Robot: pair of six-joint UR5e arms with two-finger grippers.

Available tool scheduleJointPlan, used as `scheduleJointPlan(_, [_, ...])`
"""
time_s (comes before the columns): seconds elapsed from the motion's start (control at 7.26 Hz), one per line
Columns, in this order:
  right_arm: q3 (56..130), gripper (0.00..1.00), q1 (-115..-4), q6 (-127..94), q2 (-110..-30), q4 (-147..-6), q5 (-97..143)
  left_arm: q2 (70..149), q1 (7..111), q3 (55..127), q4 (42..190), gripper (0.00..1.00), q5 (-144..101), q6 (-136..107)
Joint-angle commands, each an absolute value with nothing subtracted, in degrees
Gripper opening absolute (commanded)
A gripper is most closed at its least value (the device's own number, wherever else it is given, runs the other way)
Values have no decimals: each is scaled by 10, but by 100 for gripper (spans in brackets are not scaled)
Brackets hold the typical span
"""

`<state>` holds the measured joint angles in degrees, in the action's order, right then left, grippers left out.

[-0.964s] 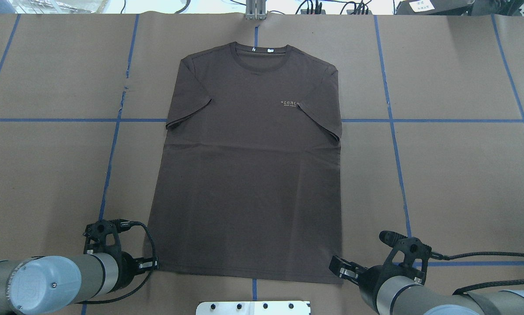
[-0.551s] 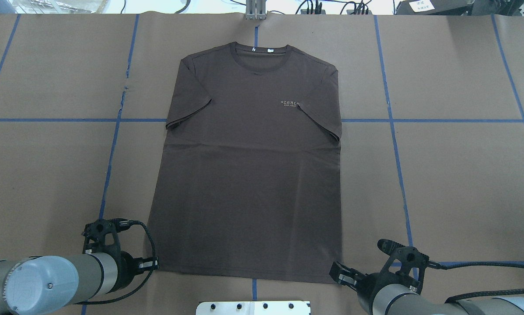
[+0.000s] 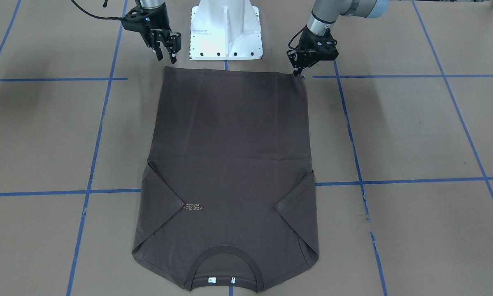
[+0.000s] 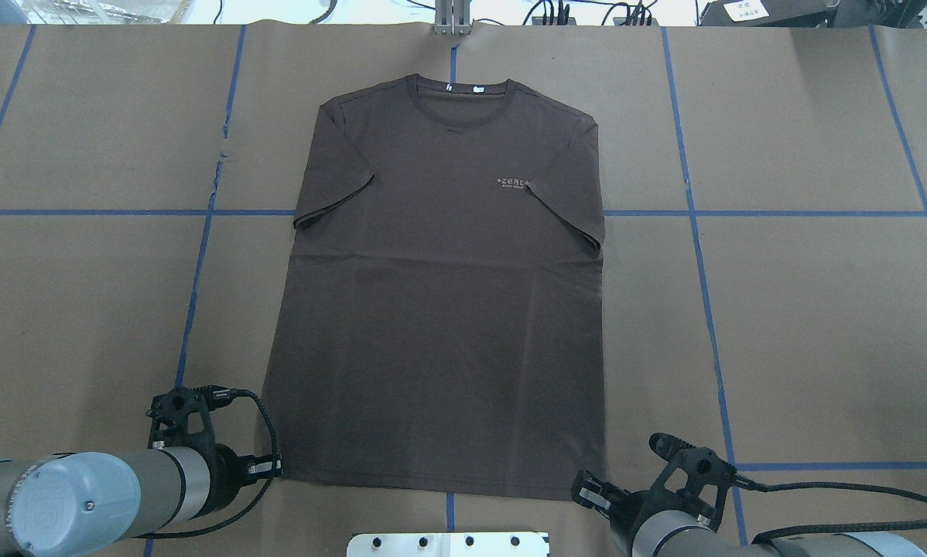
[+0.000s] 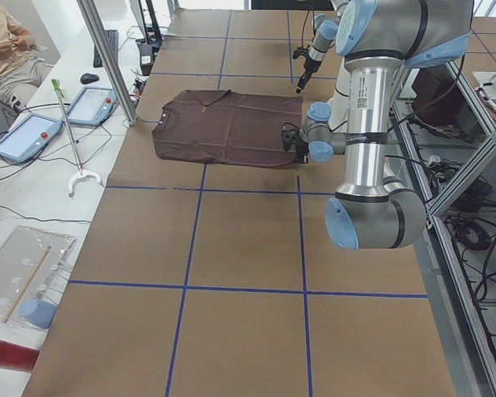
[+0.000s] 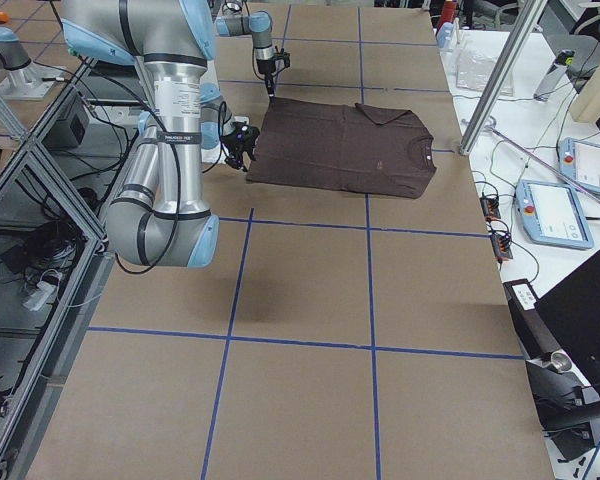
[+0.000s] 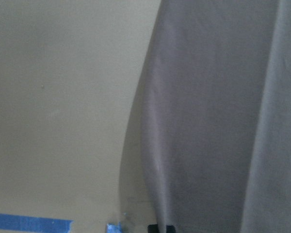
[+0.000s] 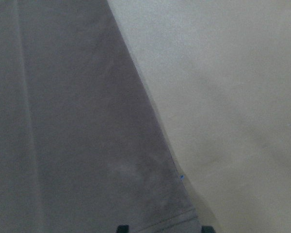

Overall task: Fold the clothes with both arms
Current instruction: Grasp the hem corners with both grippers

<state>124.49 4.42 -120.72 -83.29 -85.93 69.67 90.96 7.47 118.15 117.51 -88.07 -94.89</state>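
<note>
The fingertips [image 7: 155, 227] of the left gripper [image 4: 268, 466] are drawn close together, a narrow pair at the near left corner of the hem. The raised, shadowed cloth edge running to them suggests that they pinch it, though the corner itself lies out of frame. The fingertips [image 8: 122, 228] of the right gripper [image 4: 589, 490] stand wide apart, with the near right corner of the hem lying just below them and not yet closed on. Over the last second only the right side has changed: the right gripper has moved nearer the robot and a little to the left, from beside the hem to its corner, while the left gripper has kept its place. The T-shirt [image 4: 440, 309] has not shifted. It lies flat and face up at the middle of the paper-covered table [image 4: 819, 325], hem near the robot, collar far, both sleeves turned in over the chest. The likely reading is that the first grasp is half made and the fold not begun, since the right fingers must close before both corners can rise together. Both wrist views are blurred and show the fingertips only as slivers at the bottom edge. The overhead view cuts off the right arm [image 4: 680, 538], and the side views are too small to judge either grip.
</note>
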Motion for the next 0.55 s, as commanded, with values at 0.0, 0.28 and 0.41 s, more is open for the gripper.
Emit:
scheduleJointPlan(0.0, [1207,59,47,-1225,-824,-864,695,911,74,1182,1175,0,-882,-951])
scheduleJointPlan(0.28, [1205,59,56,-1233,-823,-885,692,914,75,1182,1175,0,-882,-951])
scheduleJointPlan(0.41, [1204,59,58,-1235,-824,-886,692,914,75,1182,1176,0,-882,-951])
